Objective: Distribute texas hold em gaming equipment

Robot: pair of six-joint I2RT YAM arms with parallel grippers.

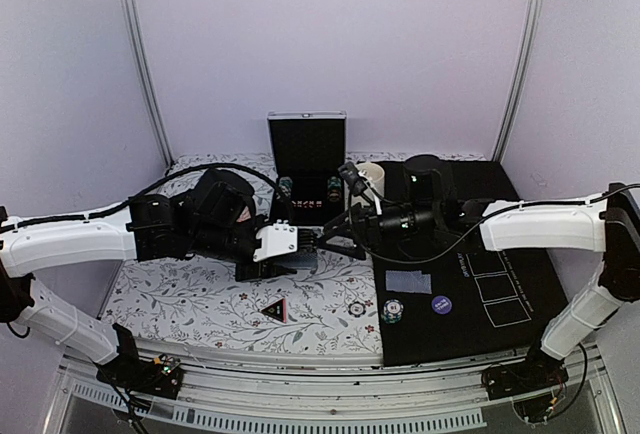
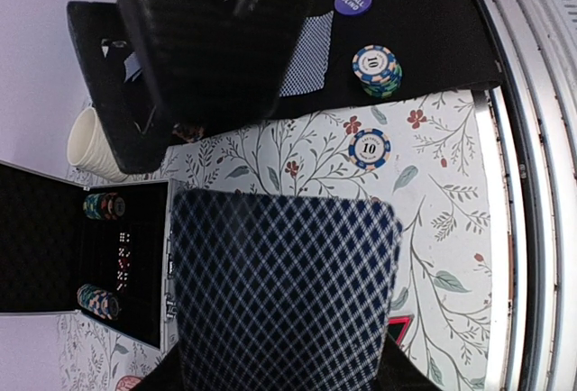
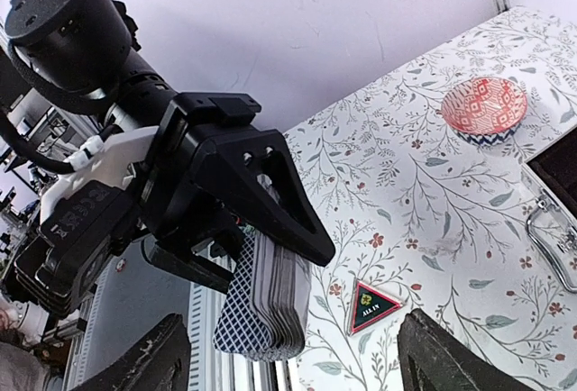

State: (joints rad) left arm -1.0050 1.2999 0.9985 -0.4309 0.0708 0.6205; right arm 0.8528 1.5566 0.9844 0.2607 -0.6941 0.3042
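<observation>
My left gripper (image 1: 298,251) is shut on a deck of blue-backed playing cards (image 2: 284,292), held on edge above the floral cloth; the same deck (image 3: 266,305) shows in the right wrist view. My right gripper (image 1: 326,237) faces it, open, its fingers (image 3: 153,359) on either side of the deck and apart from it. One card (image 2: 306,53) lies face down on the black mat. A chip stack (image 2: 376,68) and a blue disc (image 2: 352,1) sit near it, and a single chip (image 2: 370,149) lies on the cloth. The triangle marker (image 3: 371,306) lies below the deck.
An open black case (image 1: 307,169) with chips (image 2: 99,256) stands at the back. A cream cup (image 2: 90,143) is beside it. A pink dish (image 3: 484,107) sits on the floral cloth just left of the case. The black mat (image 1: 500,254) covers the right half of the table.
</observation>
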